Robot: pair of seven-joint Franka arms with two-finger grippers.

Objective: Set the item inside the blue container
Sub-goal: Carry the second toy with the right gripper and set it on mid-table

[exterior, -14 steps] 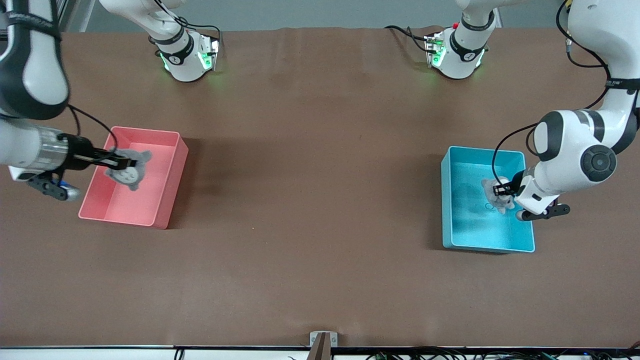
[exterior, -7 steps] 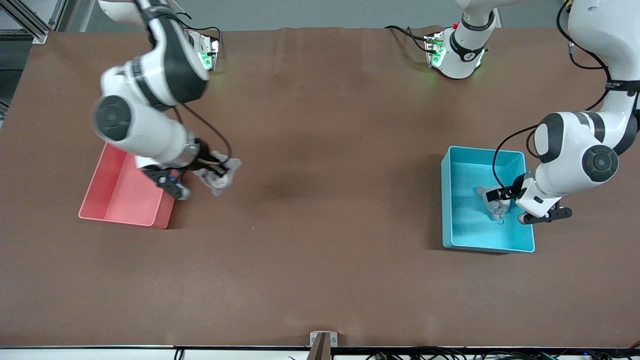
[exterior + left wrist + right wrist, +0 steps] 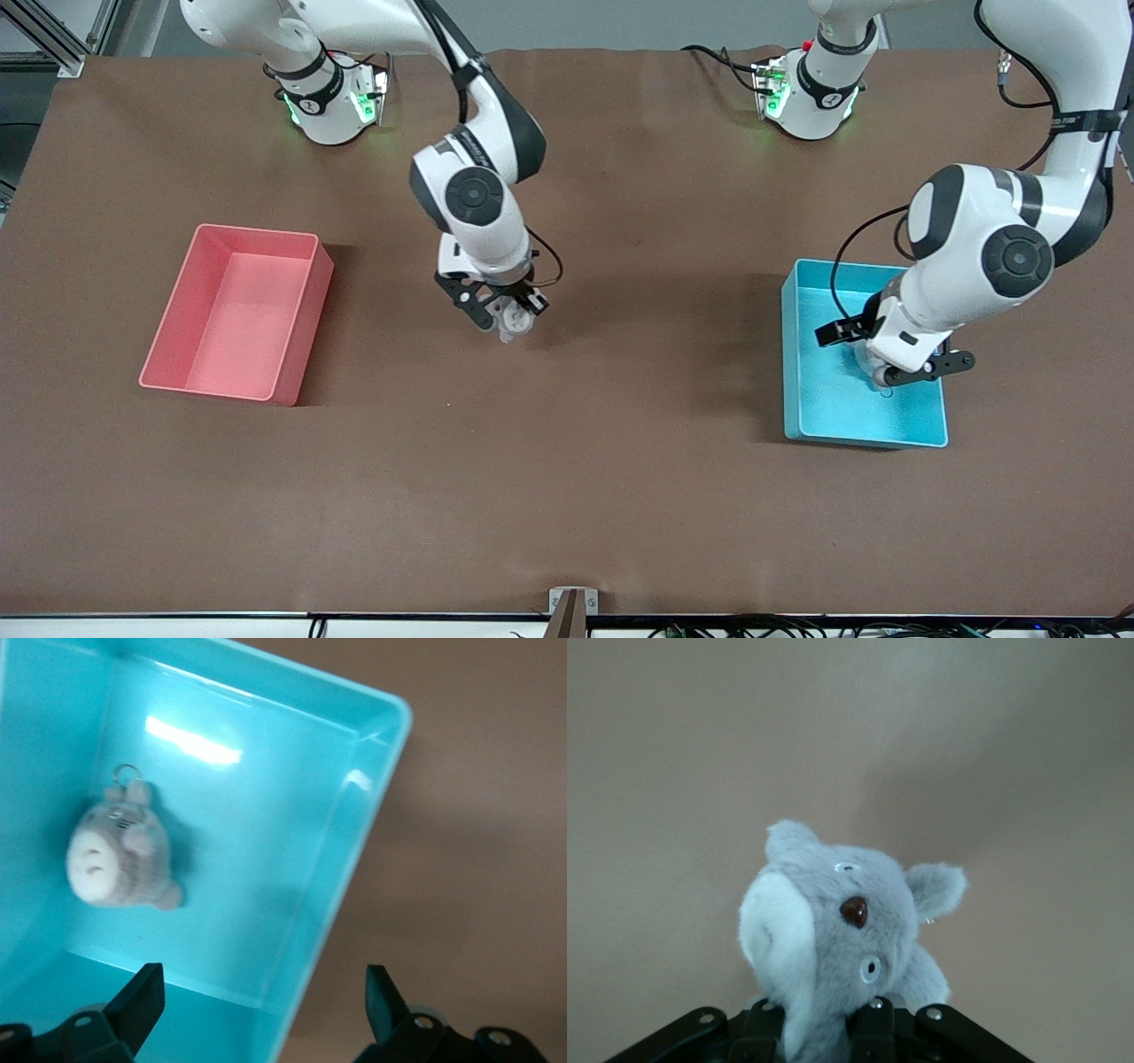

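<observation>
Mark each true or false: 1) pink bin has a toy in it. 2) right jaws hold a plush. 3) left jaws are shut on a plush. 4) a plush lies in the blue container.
1) False. The pink bin holds nothing; its floor is bare.
2) True. The right gripper is shut on a grey plush toy, up over the bare table between the two bins.
3) False. The left gripper hangs open over the blue container, holding nothing.
4) True. A small grey plush keychain lies on the container's floor, apart from the open jaws.
</observation>
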